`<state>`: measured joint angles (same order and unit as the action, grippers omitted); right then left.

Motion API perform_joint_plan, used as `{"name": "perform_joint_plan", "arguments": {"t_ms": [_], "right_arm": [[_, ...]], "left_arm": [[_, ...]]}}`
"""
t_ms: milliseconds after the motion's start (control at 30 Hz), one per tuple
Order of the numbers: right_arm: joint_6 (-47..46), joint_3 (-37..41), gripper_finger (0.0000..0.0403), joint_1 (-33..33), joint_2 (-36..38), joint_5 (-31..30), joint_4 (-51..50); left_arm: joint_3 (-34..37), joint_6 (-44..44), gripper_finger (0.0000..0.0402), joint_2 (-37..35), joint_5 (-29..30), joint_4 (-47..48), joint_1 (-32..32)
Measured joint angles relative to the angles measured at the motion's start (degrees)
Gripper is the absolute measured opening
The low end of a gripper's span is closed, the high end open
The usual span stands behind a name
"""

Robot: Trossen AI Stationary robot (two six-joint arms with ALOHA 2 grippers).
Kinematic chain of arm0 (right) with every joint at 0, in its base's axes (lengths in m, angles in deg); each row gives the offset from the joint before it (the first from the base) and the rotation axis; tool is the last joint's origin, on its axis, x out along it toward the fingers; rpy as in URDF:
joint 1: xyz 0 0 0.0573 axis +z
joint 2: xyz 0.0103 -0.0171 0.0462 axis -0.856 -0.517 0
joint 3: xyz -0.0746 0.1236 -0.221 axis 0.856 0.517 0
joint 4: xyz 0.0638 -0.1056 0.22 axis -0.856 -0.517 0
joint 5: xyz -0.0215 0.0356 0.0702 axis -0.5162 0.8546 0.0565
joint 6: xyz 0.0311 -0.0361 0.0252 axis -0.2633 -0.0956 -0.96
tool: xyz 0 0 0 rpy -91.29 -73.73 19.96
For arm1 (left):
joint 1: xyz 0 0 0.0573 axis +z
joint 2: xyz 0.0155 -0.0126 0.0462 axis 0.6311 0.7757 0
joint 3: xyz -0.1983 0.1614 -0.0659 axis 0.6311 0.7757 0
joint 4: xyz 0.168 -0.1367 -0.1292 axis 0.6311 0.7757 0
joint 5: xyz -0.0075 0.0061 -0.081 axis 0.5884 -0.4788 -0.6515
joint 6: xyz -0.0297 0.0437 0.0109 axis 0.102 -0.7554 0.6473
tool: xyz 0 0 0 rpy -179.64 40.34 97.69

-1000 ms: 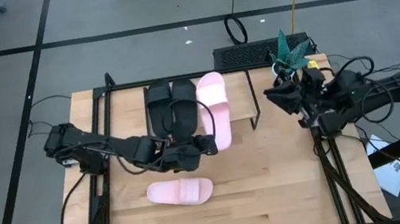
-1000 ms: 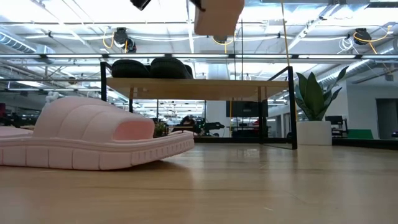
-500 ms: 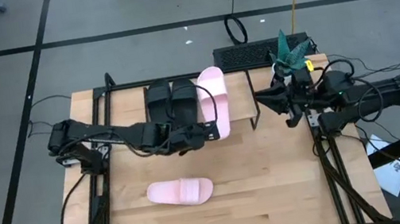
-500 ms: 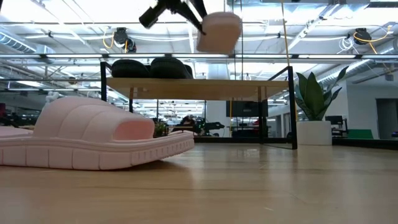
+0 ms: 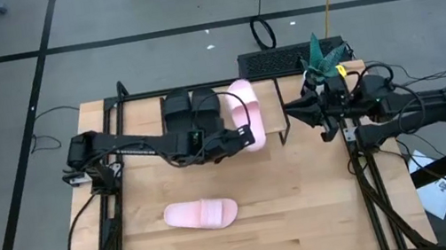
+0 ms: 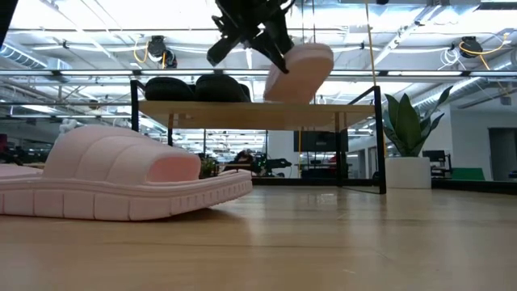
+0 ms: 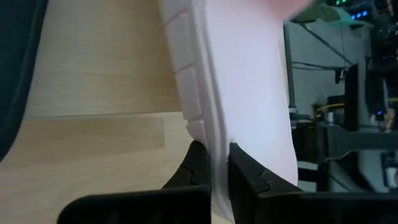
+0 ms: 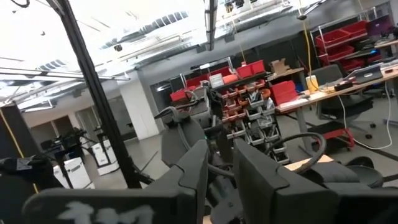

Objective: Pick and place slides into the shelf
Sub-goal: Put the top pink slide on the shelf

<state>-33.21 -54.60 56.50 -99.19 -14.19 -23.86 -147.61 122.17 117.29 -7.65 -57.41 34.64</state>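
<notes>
Left wrist view shows your left gripper (image 7: 217,163) pinched tight on the thin side edge of a pink slide (image 7: 242,81). That is a small bite on a big, floppy shoe.

From above, the left gripper (image 5: 228,142) holds that pink slide (image 5: 245,108) over the shelf (image 5: 269,104), just beside the two black slides (image 5: 191,110) that sit on its top board. From the table-level camera, the held slide (image 6: 299,71) hangs tilted, toe end low and close to the board, and I cannot tell if it touches yet.

The other pink slide (image 5: 202,213) lies on the table (image 5: 308,210), well apart from the shelf, waiting for you.

Your right gripper (image 5: 293,112) rests near the right end of the shelf. Its fingers are close together with a small gap and hold nothing.

Here is what could go wrong. If you let go while the slide is tilted, it may tip and slip off the board. If you swing it sideways, it may bump the black slides and push one off. If the grip on that thin edge slips, the slide drops early. Level it first, I think, then set it down.
</notes>
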Motion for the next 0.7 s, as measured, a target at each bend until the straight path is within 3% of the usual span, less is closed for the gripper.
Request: {"name": "perform_joint_plan", "arguments": {"t_ms": [200,700], "right_arm": [[-0.54,-0.02,0.0068,-1.86,0.02,3.02,0.04],[-0.24,-0.02,0.0068,-2.21,0.02,3.04,0.04]], "left_arm": [[0.0,1.1,0.0009,0.37,-1.53,0.17,0.54],[0.0,3.06,0.0009,0.34,-3.58,3.38,1.51]]}}
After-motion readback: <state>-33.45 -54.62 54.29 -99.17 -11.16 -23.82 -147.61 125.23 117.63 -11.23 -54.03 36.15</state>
